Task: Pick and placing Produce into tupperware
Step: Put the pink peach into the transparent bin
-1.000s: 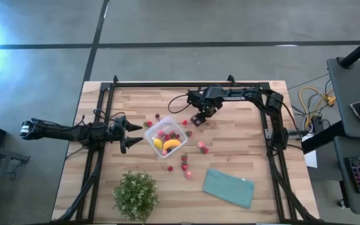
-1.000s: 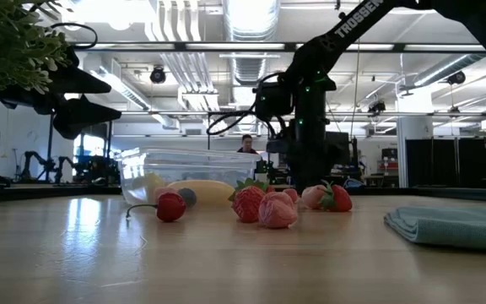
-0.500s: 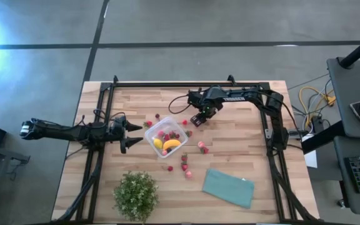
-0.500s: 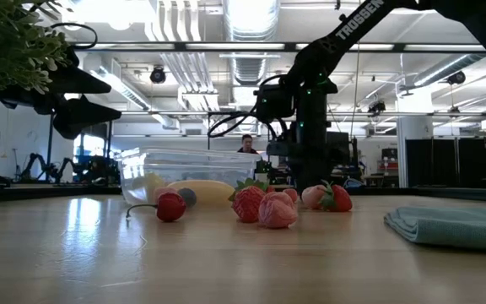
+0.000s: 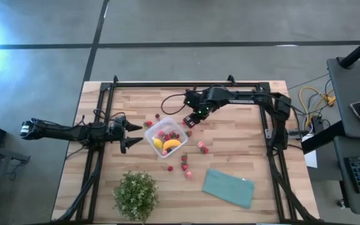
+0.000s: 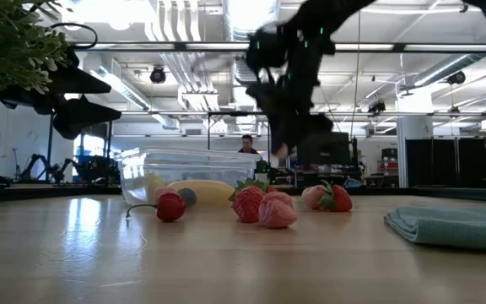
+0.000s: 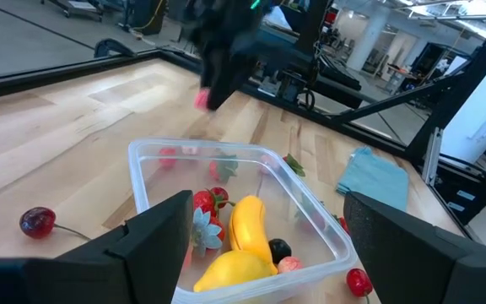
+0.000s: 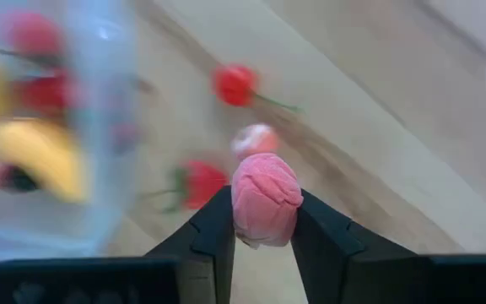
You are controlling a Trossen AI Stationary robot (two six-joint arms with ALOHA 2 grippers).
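Note:
The clear square tupperware (image 5: 166, 137) sits mid-table and holds a yellow banana (image 7: 250, 226), a yellow round fruit (image 7: 224, 272) and a few red strawberries (image 7: 206, 203). More strawberries (image 5: 202, 147) lie loose on the wood around it. My right gripper (image 5: 189, 119) hovers just beyond the tupperware's far right corner, shut on a pink fruit (image 8: 265, 198). My left gripper (image 5: 130, 134) waits open at the tupperware's left side, its fingers standing apart from the near wall (image 7: 251, 291). My right gripper pinches the pink fruit (image 8: 265, 221) between its two fingers (image 8: 215, 236), one on each flank. The fruit's rounded top shows above the fingertips. It is lifted clear of the table, with loose strawberries (image 8: 199, 181) on the wood below.
A green potted plant (image 5: 135, 195) stands at the near left. A folded teal cloth (image 5: 229, 186) lies near right. Loose strawberries (image 5: 184, 164) lie between the tupperware and the cloth, and two more (image 5: 149, 124) sit at its far left. A black frame (image 5: 186, 83) borders the table.
My right gripper has risen from the tabletop and moved toward the table's left, nearer the tupperware's far right corner, carrying the pink fruit. Its motion is quick in the last half second. The left arm and the tupperware have kept still.

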